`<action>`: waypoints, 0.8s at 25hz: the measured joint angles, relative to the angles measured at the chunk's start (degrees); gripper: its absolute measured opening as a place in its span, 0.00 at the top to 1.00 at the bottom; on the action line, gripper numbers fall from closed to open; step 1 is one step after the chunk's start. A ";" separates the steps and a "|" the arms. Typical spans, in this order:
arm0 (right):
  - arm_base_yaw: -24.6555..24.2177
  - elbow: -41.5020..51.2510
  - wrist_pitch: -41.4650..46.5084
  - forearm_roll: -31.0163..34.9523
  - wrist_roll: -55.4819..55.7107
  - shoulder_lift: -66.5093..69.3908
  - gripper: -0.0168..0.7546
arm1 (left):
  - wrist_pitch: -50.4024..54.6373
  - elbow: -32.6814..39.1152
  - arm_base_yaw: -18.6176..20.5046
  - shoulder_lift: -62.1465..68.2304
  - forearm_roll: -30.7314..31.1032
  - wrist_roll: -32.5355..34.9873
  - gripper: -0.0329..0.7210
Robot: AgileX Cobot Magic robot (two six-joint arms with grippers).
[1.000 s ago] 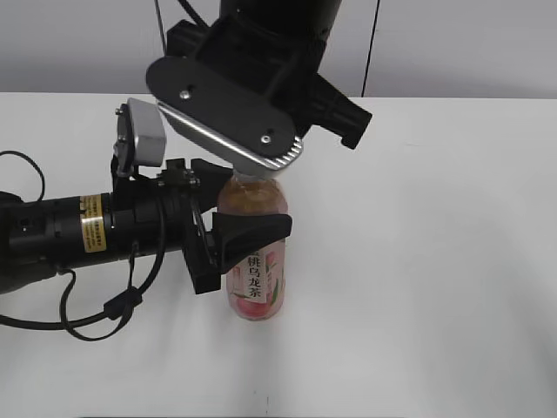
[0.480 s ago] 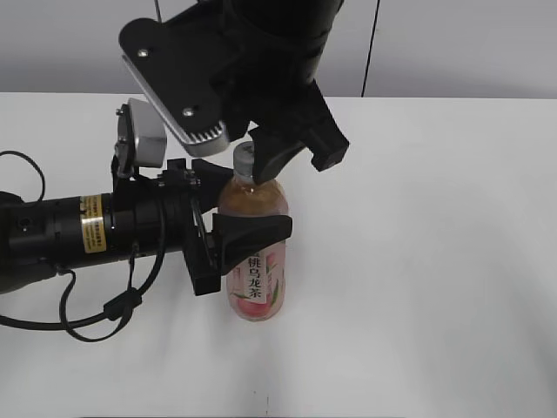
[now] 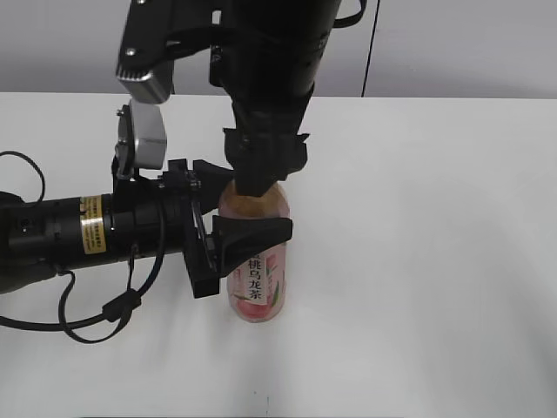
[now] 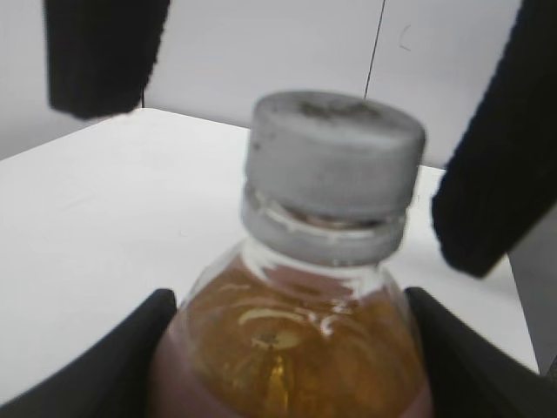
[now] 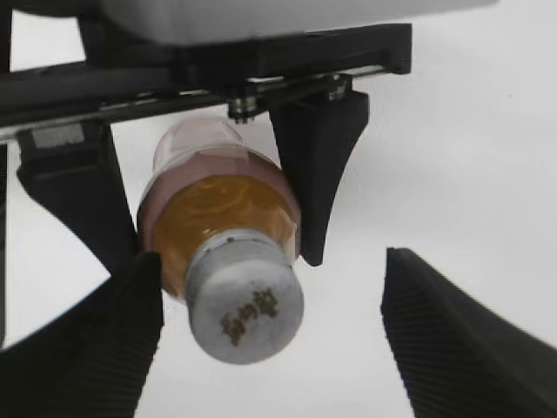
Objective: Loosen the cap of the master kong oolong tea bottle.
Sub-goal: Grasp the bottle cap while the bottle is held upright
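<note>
Exterior view, left hand (image 3: 248,233) clamping bottle (image 3: 255,292), right hand (image 5: 270,331) spread around cap (image 5: 244,304)

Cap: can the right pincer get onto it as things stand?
Probably yes. The right pincer is open with its fingers either side of the cap, nothing between. The left pincer clamps the bottle lower down, leaving the cap free.

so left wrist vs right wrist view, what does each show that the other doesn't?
Left wrist only: the cap's side wall and the neck ring under it, seen level.

Right wrist only: the dark mark on the cap top, and the left gripper's black fingers clamped around the master kong oolong tea bottle.

Both: the cap, amber tea, white table, and the right gripper's ribbed pads apart, off the cap.
</note>
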 joint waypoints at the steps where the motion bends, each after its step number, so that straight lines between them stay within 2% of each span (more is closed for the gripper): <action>1: 0.06 0.00 0.00 0.07 2.90 -0.06 0.21 | 0.00 0.00 0.00 0.00 -0.01 0.00 0.35; 10: 0.12 -2.23 0.00 3.25 36.03 -1.47 0.21 | 0.00 0.00 0.00 0.00 -0.01 0.00 0.35; 15: 0.12 -2.21 0.05 7.31 45.92 -1.47 0.21 | 0.00 0.00 0.00 0.00 -0.01 0.00 0.35; 20: 0.12 -1.52 0.05 4.86 54.64 -2.26 0.21 | 0.00 0.00 0.00 0.00 -0.01 0.00 0.35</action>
